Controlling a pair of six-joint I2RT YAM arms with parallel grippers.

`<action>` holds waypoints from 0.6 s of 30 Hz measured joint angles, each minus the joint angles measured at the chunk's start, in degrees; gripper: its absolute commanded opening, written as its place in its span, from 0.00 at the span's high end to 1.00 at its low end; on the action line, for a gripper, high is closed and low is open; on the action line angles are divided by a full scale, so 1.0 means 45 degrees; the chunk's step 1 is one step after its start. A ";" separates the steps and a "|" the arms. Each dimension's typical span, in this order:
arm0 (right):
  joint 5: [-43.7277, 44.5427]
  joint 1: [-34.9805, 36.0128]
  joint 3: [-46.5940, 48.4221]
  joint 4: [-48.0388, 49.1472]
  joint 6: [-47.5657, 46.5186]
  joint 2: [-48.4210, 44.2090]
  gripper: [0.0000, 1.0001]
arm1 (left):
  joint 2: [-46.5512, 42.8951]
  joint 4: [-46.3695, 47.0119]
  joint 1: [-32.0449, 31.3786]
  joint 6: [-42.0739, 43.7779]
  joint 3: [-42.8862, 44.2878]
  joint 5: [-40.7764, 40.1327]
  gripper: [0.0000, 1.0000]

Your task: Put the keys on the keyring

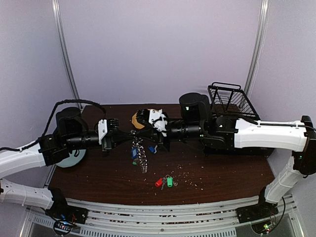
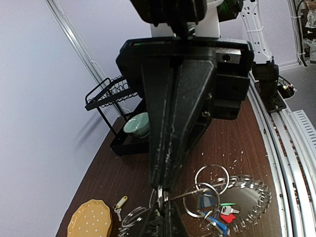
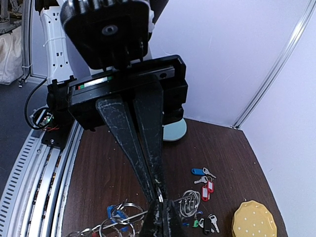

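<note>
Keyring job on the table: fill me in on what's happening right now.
Both arms meet over the middle of the table. The left pincer and the right pincer are each shut on wire of the keyring, which seems to be held up between them with keys dangling below. Two loose keys, one red-tagged and one green-tagged, lie on the table nearer the arm bases, not yet on the ring.

Dark table (image 1: 108,177) bears keys (image 1: 170,182); black rack (image 1: 232,101).
</note>
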 measured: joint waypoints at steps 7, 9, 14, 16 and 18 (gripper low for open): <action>-0.0034 -0.0015 0.0044 -0.0019 -0.0238 0.0010 1.00 | -0.0053 0.0005 0.0015 0.0000 -0.0029 0.0151 1.00; -0.0039 -0.0015 0.0049 -0.0019 -0.0282 0.0015 0.80 | -0.0131 0.0053 0.0015 0.0078 -0.0102 0.0146 1.00; 0.0019 -0.0039 0.0044 0.0010 -0.0034 -0.0160 0.65 | -0.0359 0.0058 0.0015 0.0675 -0.0461 -0.0097 1.00; -0.0029 -0.0155 -0.0073 0.0068 0.0214 -0.0534 0.59 | -0.0559 -0.0107 0.0015 0.1127 -0.0665 -0.0194 1.00; -0.0146 -0.0355 -0.0423 0.0044 0.0554 -0.1229 0.56 | -0.0903 -0.0374 0.0015 0.1632 -0.0835 -0.0214 1.00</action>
